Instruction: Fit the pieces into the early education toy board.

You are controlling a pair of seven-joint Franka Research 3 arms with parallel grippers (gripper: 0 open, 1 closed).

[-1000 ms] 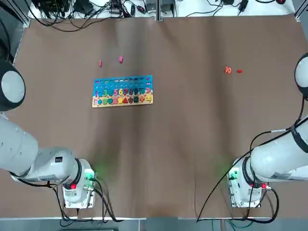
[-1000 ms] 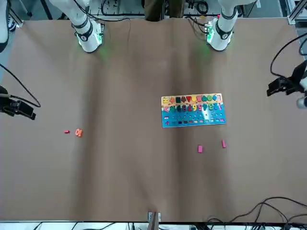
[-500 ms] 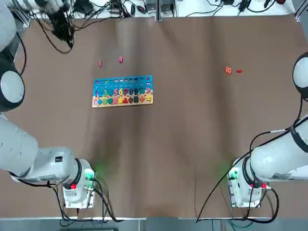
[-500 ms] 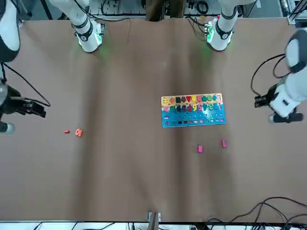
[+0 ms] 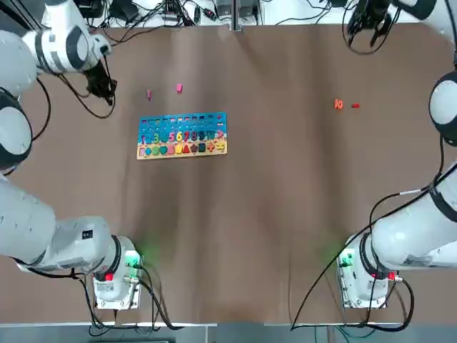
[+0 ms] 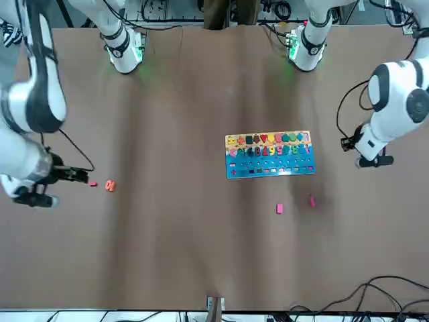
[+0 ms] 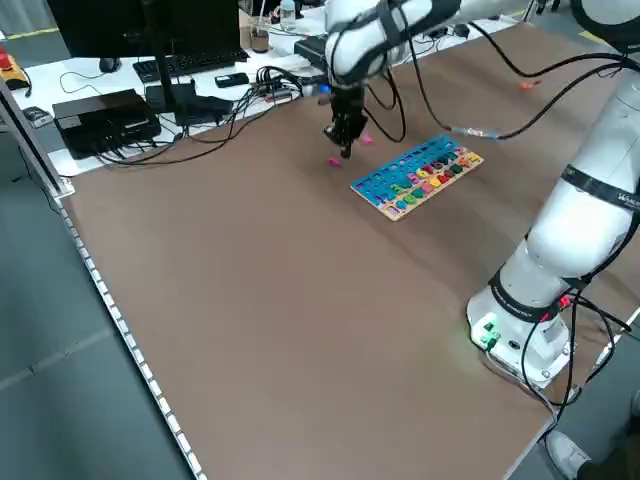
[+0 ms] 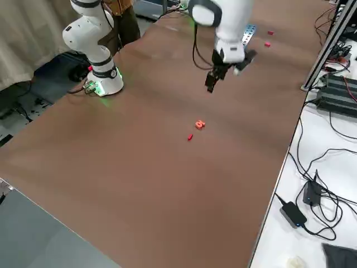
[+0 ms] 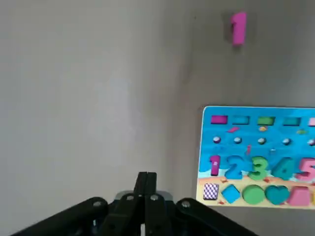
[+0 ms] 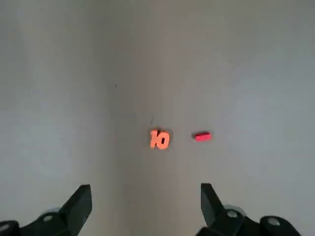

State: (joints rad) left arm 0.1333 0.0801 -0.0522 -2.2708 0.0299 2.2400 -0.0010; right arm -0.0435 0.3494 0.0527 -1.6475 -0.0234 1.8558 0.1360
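board (image 5: 182, 135) upper left of centre, top view | 2 pink pieces (image 5: 179, 88) above it, 2 orange pieces (image 5: 338, 104) upper right | likely light, rigid, thin: pinch by edges | left gripper (image 9: 146, 183) fingers together, empty | right gripper (image 10: 145, 202) fingers apart, above orange pair

— What carries everything?
— A wide brown bench (image 5: 285, 186), both arm bases bolted at its near edge.
— And lying on it?
— A flat rectangular blue-and-tan toy board (image 5: 182, 134) with coloured numbers on the robot's left half; two small pink pieces (image 5: 179, 88) just beyond it; a tiny orange "10" piece (image 5: 338, 104) and a small red bar (image 5: 355, 106) well apart on the right.
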